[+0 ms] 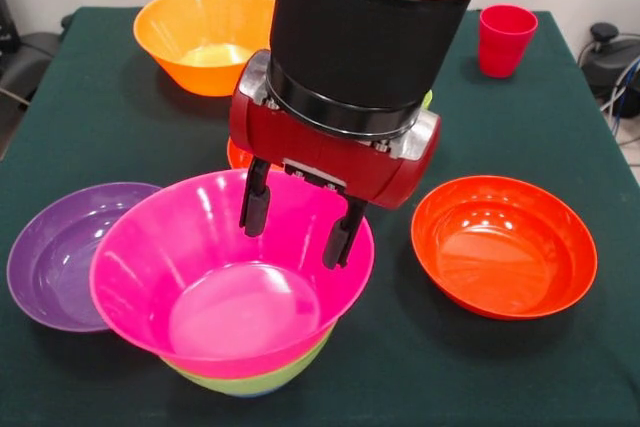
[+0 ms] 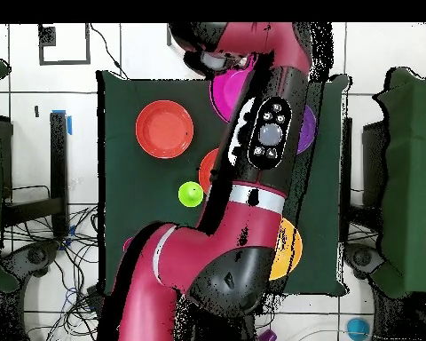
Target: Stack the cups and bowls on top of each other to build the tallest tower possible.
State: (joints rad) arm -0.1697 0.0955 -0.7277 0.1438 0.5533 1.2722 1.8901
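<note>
Over the magenta bowl [image 1: 232, 282] hangs the claw [image 1: 297, 219], its two dark fingers [image 1: 255, 209] spread apart with nothing between them, their tips just inside the bowl's far rim. That magenta bowl sits nested in a lime-green bowl [image 1: 262, 379], of which only a lower sliver shows beneath it in the front view; together with a blue bowl at the bottom they make the tower so far, at the near edge of the dark green table [image 1: 90, 97]. A purple bowl [image 1: 55, 252] lies just beside the pile, its rim tucked behind the magenta one. On the other side, apart from the pile, rests a shallow red-orange bowl [image 1: 503, 244], empty and upright. A second red-orange bowl [image 1: 237, 156] peeks out behind the wrist, mostly hidden by the arm [image 1: 370, 37]. Farther back stands the deep orange bowl [image 1: 203, 37], and toward the opposite far corner the red cup [image 1: 505, 39], upright and well apart from everything else. From overhead, a lime green cup [image 2: 190, 194] shows beside the arm, near the partly hidden red-orange bowl.
</note>
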